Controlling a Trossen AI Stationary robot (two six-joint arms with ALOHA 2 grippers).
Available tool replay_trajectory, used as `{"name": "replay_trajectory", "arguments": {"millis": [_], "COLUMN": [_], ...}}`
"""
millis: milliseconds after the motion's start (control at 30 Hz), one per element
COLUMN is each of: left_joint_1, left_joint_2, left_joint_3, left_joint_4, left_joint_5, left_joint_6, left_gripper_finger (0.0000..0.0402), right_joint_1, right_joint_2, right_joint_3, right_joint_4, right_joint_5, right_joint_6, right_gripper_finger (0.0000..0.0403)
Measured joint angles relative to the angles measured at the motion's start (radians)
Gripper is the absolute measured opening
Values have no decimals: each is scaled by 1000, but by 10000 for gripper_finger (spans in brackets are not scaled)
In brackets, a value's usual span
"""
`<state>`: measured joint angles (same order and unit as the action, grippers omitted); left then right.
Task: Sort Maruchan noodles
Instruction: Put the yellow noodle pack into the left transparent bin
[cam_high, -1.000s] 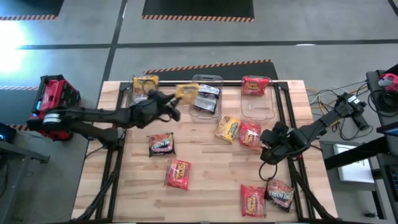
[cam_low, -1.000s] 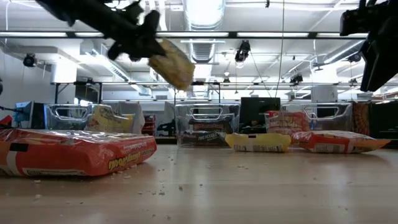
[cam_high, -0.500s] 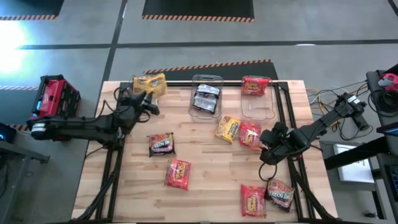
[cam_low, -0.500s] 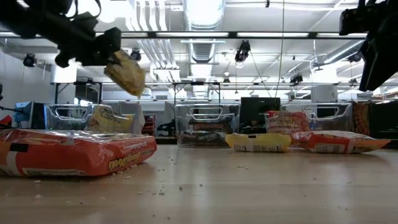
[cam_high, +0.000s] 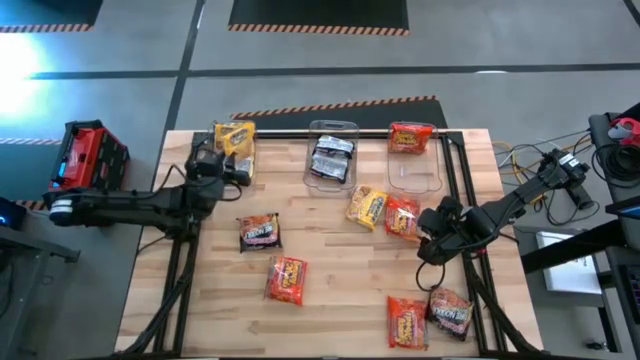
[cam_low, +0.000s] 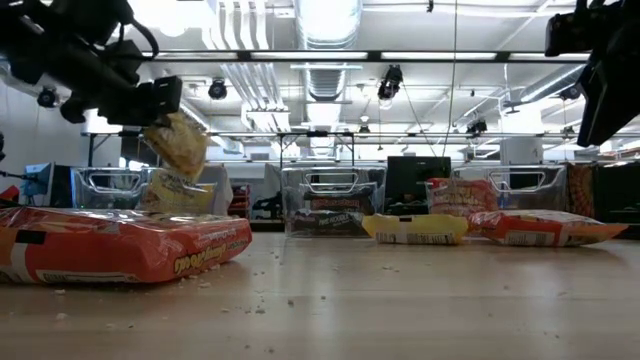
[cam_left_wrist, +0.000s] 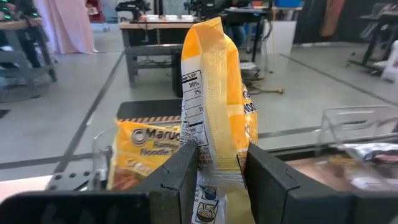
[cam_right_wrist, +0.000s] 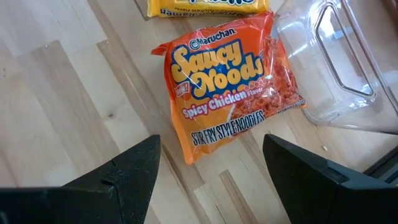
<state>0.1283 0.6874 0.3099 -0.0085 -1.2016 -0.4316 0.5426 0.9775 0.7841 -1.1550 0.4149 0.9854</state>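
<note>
The left gripper (cam_left_wrist: 217, 168) pinches a yellow noodle packet (cam_left_wrist: 214, 93) in the air, over the bin (cam_high: 222, 150) at the table's 11 o'clock corner. The right gripper (cam_right_wrist: 208, 165) is spread wide above an orange packet (cam_right_wrist: 227, 81) at 3 o'clock.

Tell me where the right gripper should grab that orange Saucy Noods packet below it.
Judging by its flat pose, come straight down on the orange packet and pinch across its two long side edges; the right gripper hovers open, and the clear bin crowds one end.

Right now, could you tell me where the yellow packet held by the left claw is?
In the high view, the yellow packet sits pinched in the left claw at the table's far left, just above the left bin holding another yellow packet.
</note>
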Motion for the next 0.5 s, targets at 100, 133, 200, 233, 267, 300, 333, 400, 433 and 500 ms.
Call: {"name": "replay_trajectory", "arguments": {"millis": [100, 133, 200, 233, 267, 300, 333, 400, 433, 500], "left_joint_1": [1, 1, 3, 5, 9, 13, 17, 26, 28, 31], "left_joint_2": [8, 11, 20, 23, 26, 31, 37, 48, 54, 67], "left_joint_3": [0, 0, 0, 0, 0, 0, 0, -3, -5, -5], "left_joint_4": [-29, -36, -52, -67, -89, -113, -137, -184, -199, -206], "left_joint_5": [-14, -13, -13, -13, -14, -15, -14, -9, -1, 23], "left_joint_6": [-5, -6, -17, -33, -55, -83, -118, -180, -201, -226], "left_gripper_finger": [96, 96, 96, 96, 96, 96, 96, 96, 96, 96], "right_joint_1": [0, 0, 0, 0, 0, 0, 0, 0, 0, 0], "right_joint_2": [0, 0, 0, 0, 0, 0, 0, 0, 0, 0], "right_joint_3": [0, 0, 0, 0, 0, 0, 0, 0, 0, 0], "right_joint_4": [10, 16, 18, 18, 19, 20, 20, 20, 21, 24], "right_joint_5": [0, 0, 0, 0, 0, 0, 0, 0, 0, 0], "right_joint_6": [1, 1, 0, 0, 0, 0, 0, 0, 1, 0], "right_gripper_finger": [274, 274, 274, 274, 274, 274, 274, 274, 274, 274]}}
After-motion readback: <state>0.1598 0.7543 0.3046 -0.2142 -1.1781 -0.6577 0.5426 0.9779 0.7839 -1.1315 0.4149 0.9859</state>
